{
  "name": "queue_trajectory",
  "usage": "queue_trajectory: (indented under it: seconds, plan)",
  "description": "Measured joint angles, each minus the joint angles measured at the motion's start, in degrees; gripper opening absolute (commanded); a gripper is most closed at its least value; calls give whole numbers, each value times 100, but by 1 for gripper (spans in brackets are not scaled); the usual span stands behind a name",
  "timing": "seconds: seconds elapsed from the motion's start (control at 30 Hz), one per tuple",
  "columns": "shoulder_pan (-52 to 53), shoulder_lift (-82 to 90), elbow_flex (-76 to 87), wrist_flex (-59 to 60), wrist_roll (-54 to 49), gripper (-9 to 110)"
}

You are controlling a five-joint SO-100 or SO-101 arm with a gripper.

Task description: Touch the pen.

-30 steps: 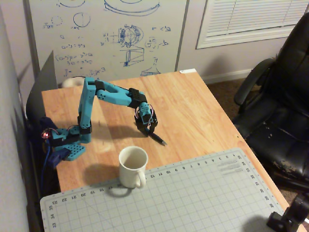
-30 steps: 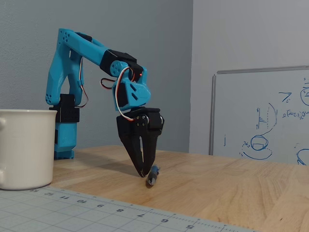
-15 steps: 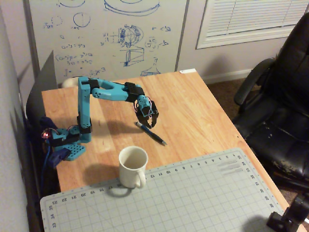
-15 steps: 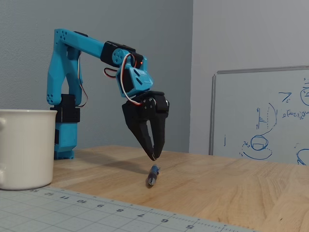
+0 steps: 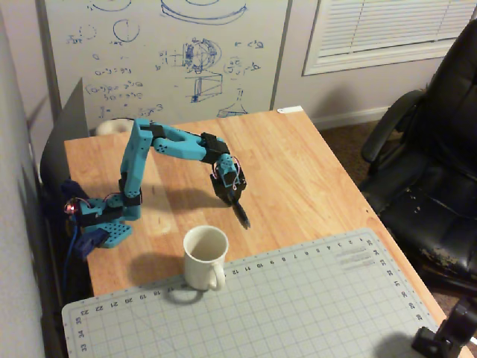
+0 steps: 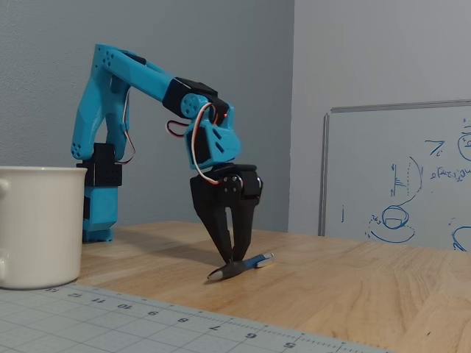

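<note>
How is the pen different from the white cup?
The pen is thin and dark with a blue end; the cup is fat and creamy white. The pen lies flat on the wood; the cup stands upright at the edge of the grey mat. The robot's hand reaches down to the pen; nothing touches the cup. Both are on the table.

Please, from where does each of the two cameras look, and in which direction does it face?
Overhead view: sits high, looks down across the wooden table toward the whiteboard; shows the whole blue arm and its black gripper.
Fixed view: sits low at table level, looks sideways; shows the arm and gripper with fingertips at the slim dark pen.
Both share the white ceramic mug, grey cutting mat and whiteboard.
</note>
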Motion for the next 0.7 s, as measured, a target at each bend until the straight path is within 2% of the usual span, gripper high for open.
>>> queue_trajectory:
  seconds: [0.7]
  plan:
    - [-132, 158, -202, 9, 0, 1]
